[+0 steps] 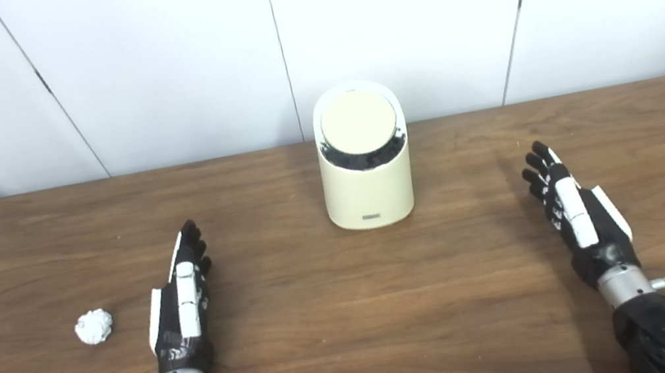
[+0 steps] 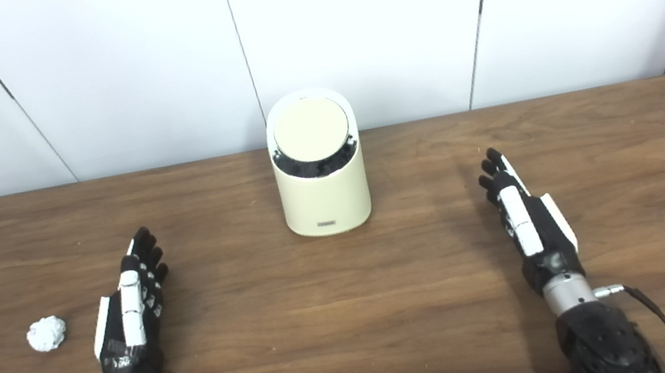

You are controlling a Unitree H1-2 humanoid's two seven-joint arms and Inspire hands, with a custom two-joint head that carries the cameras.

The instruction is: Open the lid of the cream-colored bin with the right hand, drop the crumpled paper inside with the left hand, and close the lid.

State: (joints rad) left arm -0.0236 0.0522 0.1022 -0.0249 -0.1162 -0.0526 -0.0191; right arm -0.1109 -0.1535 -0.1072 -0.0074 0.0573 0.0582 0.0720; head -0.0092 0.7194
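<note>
Both hands are over the brown wooden tabletop point(image 1: 353, 316), arms entering from the near edge.

Left hand point(image 1: 181, 304): fingers point(image 1: 189, 239) are stretching straight forward, held side by side, gripping nothing. The hand is standing on edge, thumb side up. Whether it is touching the wood or hovering above it cannot be told.

Right hand point(image 1: 578, 218): fingers point(image 1: 540, 170) are likewise extending forward and slightly inward, loosely fanned, holding nothing. The same edge-on pose, well clear of the wood.

Crumpled paper point(image 1: 94, 326): a small white ball, sitting on the tabletop just outboard of the left hand, level with its palm rather than its fingertips, clearly apart from it. Nothing is touching it.

Cream-colored bin point(image 1: 364, 161): standing upright beyond both sets of fingers, roughly midway between them and well ahead of the fingertips, near the far edge of the tabletop. It is farther from the left fingers' line than the paper is, but on their inner side. Its round lid point(image 1: 358, 118) is tilting toward the cameras, set within the slanted top; a dark crescent is showing beneath the lid's lower edge. Whether that is a gap or a dark rim cannot be told. A small label point(image 1: 370, 216) is showing low on the front wall.

White wall panels point(image 1: 152, 61) are filling the background behind the bin.
</note>
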